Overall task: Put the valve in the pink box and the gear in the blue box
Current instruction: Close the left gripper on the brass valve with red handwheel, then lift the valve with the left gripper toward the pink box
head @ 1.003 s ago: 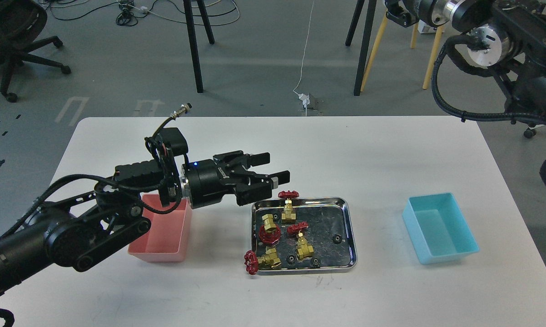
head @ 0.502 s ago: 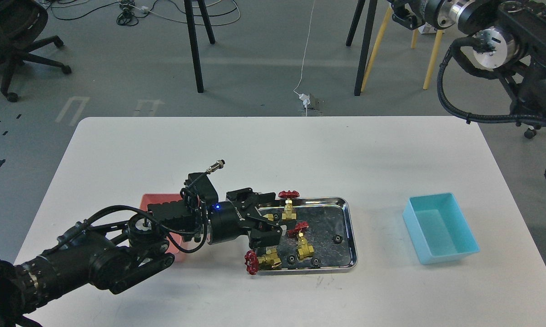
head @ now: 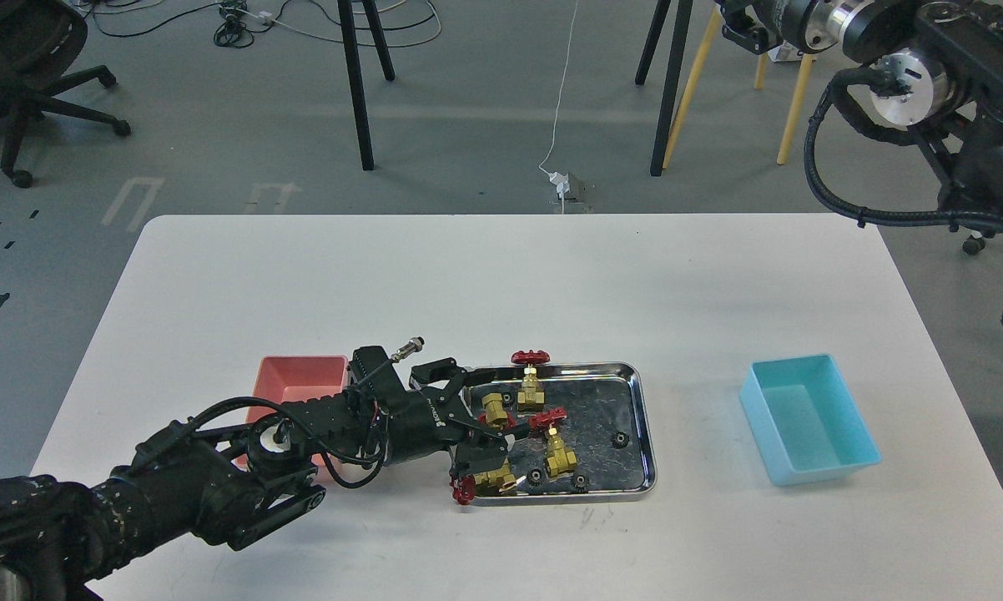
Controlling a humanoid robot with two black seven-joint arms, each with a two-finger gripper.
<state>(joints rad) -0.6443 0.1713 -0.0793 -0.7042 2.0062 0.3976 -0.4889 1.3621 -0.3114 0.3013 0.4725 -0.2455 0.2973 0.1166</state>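
Four brass valves with red handwheels lie in the steel tray. My left gripper is low over the tray's left end, open, with its fingers on either side of one valve. The others are at the back, middle and front left corner. Tiny black gears lie on the tray floor, two more at the front. The pink box sits left of the tray, partly hidden by my left arm. The blue box stands at the right. My right gripper is partly out of view.
My right arm's upper joints and cables hang above the table's far right corner. Chair and stool legs stand on the floor beyond the white table. The tray sits between the two boxes.
My left arm has dropped from above the pink box down and right into the tray's left end, and its open fingers now straddle a valve. The valves, gears and boxes have not moved.
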